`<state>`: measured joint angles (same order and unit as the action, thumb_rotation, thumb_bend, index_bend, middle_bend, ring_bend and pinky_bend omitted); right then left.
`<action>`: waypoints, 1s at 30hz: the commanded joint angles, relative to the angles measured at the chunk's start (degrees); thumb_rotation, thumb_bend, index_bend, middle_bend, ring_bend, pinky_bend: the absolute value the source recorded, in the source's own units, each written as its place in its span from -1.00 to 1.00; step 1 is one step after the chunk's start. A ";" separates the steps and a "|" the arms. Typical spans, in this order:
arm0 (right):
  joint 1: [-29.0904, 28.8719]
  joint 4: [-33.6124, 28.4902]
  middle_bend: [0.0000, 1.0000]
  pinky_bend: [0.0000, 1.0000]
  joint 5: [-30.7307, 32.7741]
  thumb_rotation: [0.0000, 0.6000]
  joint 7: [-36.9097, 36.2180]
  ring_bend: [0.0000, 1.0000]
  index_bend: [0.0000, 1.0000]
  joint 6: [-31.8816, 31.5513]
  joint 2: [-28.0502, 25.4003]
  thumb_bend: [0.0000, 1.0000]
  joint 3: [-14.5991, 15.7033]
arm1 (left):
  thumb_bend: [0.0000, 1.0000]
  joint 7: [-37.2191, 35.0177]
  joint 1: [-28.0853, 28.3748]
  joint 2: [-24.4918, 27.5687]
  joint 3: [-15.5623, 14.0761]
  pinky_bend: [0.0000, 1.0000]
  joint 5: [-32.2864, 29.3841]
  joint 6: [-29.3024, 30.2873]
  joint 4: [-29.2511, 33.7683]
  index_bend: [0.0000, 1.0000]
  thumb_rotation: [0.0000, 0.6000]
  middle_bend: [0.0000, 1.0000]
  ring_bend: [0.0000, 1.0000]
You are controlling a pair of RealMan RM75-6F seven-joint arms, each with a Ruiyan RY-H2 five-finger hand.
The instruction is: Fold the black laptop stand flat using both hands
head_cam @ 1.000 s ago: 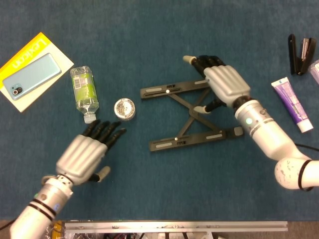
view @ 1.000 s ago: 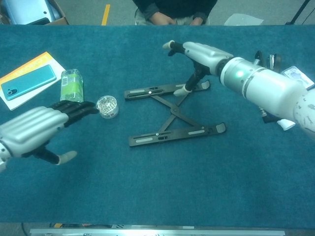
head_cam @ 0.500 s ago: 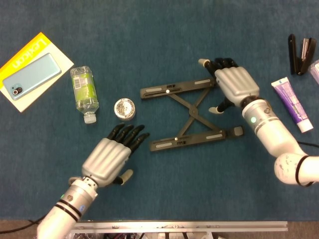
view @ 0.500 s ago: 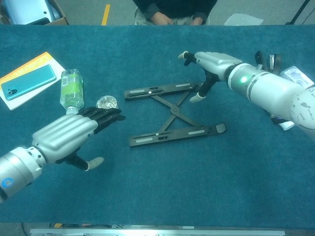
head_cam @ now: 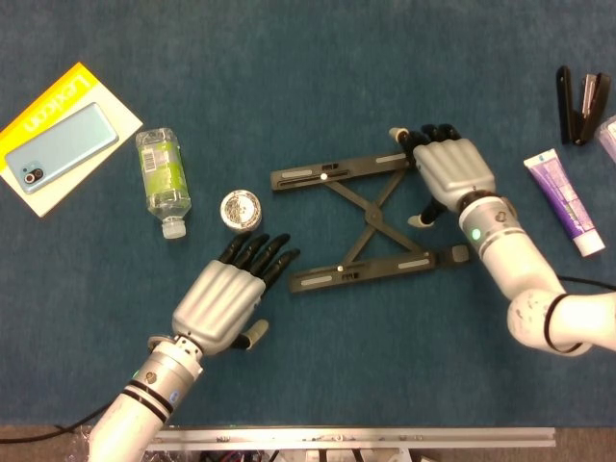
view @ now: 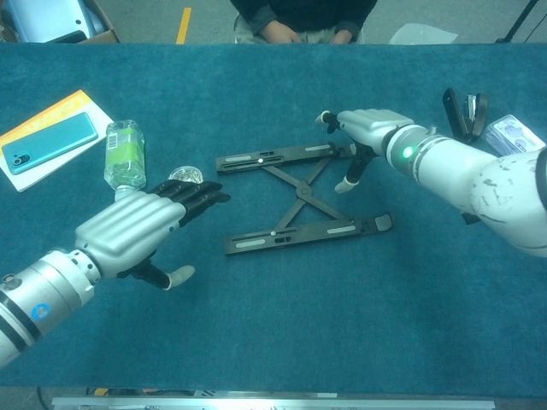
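Head view: black metal X-frame laptop stand (head_cam: 366, 218), spread open, at centre of the blue-carpeted worktop (head_cam: 318, 77); left hand (head_cam: 229, 295) released, fingers extended, just left of the stand's near bar; right hand (head_cam: 450, 171) palm-down over the far bar's right end, grasp cannot be told. Chest view: stand (view: 295, 198) between both hands, left hand (view: 141, 231) grasping nothing, right hand (view: 363, 128) arched at the far bar's end.

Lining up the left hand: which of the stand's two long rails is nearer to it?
The near rail, the one closer to the robot. The left hand's fingertips stop just short of its left end; the far rail lies by the right hand.
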<state>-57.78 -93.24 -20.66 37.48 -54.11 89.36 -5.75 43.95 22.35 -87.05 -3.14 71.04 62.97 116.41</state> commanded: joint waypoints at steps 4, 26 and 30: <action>-0.88 3.50 -0.69 -0.94 1.83 0.90 0.47 -1.00 -1.00 1.16 2.27 -1.00 -0.22 | -0.37 -0.61 0.25 0.44 -0.36 -1.00 -0.19 0.80 0.13 -1.00 1.00 -1.00 -1.00; -1.72 -6.46 -0.66 -0.94 7.92 0.90 -2.61 -1.00 -1.00 3.82 -1.40 -1.00 -0.74 | -0.37 -4.33 0.53 4.10 -4.18 -1.00 1.92 1.26 3.23 -1.00 1.00 -1.00 -1.00; -1.77 -6.54 -0.66 -0.94 7.36 0.90 -3.47 -1.00 -1.00 3.66 -1.38 -1.00 -0.52 | -0.37 -5.29 0.50 4.34 -5.07 -1.00 1.99 0.70 3.86 -1.00 1.00 -1.00 -1.00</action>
<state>-59.53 -99.78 -13.23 34.08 -50.41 87.98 -6.30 38.70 22.87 -82.67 -8.09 72.97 63.73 120.26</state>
